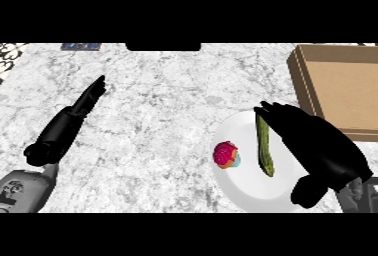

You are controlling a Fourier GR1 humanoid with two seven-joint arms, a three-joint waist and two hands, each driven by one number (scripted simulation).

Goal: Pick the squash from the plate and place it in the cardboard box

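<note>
Right hand [317, 145], fingers extended and holding nothing, hovers over the white plate [247, 192]. Just left of its fingers lies the long green squash [263, 145]; farther left, a pink frosted item [226, 154]. Cardboard box [336, 85] at the back right. Left hand [74, 117] is held edge-on, far left.

Kitchen setting: white-grey marbled stone worktop [162, 100] carrying a white plate [251, 192] of food at 5 o'clock (a green squash [263, 145], a pink-frosted pastry [226, 154]).
</note>
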